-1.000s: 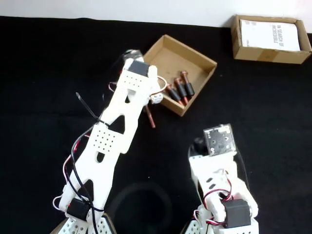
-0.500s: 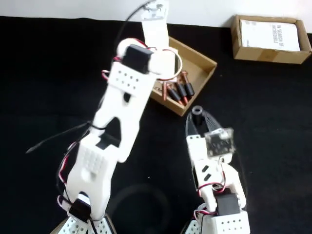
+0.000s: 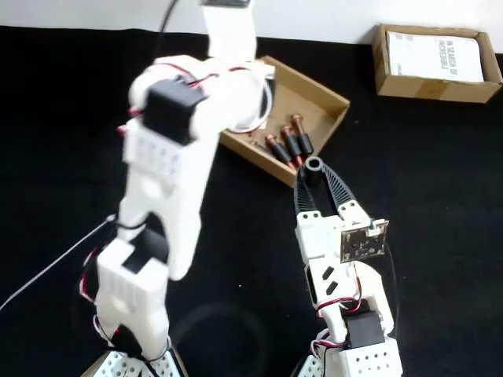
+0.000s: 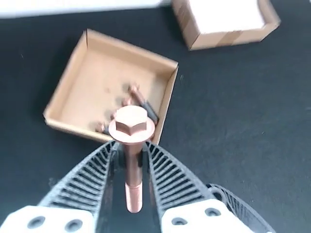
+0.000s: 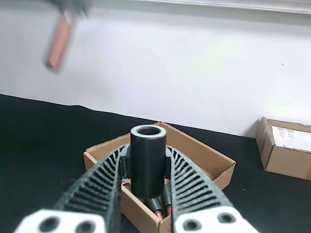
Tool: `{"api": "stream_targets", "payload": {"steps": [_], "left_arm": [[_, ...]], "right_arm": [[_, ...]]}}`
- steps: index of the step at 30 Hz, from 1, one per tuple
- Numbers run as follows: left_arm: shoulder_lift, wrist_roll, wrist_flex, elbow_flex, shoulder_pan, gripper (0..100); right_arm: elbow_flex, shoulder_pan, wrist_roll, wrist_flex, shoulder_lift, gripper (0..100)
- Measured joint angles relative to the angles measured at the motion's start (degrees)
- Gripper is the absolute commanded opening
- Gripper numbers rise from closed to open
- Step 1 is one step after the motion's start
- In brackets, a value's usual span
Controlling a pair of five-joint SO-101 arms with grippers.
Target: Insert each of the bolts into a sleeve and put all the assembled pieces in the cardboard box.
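From above, the left arm [image 3: 181,149] stands raised over the cardboard box [image 3: 326,106], which sits on the black table [image 3: 440,196] near the middle of its far edge. Four assembled pieces [image 3: 287,145] lie side by side in the corner of the box nearest the arms. Just outside that corner, the right gripper [image 3: 316,177] pinches a black sleeve [image 3: 314,166] that stands upright with its hole facing up. A second box [image 3: 436,86] holding white paper sits at the table's far right corner.

In the left wrist view, the left gripper [image 4: 130,148] is closed on a copper bolt [image 4: 131,131]. It holds the shank, and the hexagonal head sticks out past the fingertips. The cardboard box [image 4: 97,82] lies beyond it with the assembled pieces [image 4: 141,104] inside, and the second box [image 4: 228,36] is farther off.

In the right wrist view, the right gripper [image 5: 147,150] clamps the sleeve [image 5: 147,160] between both fingers, open end up. The cardboard box [image 5: 204,155] is right behind it, with the assembled pieces [image 5: 158,204] showing under the sleeve. The bolt [image 5: 58,41] hangs in the air against the white wall [image 5: 194,63]. The second box [image 5: 282,160] sits well apart at the side.
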Motion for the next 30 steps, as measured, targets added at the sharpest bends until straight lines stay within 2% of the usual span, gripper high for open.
{"api": "stream_targets", "payload": {"steps": [6, 11, 14, 17, 22, 30], "left_arm": [[-11.9, -9.4, 0.1, 10.7, -0.1, 1], [-28.8, -20.1, 0.1, 32.7, -0.1, 1], [-41.1, -22.2, -0.3, 47.9, 0.9, 1], [-51.7, -22.7, -5.3, 62.0, 3.5, 1], [-64.6, -22.7, -24.9, 85.4, 4.6, 1], [-77.6, -22.6, -69.0, 117.6, 6.2, 1]], "right_arm": [[0.0, -0.2, 0.0, 0.0, 0.0, 0.6], [0.0, -0.2, 0.0, 0.0, 0.0, 0.6], [0.0, -0.2, 0.0, 0.0, 0.0, 0.6], [0.0, -0.2, 0.0, 0.0, 0.0, 0.6], [0.0, -0.2, 0.0, 0.0, 0.0, 0.6], [0.1, -0.2, 0.0, 0.0, 0.0, 0.6]]}}
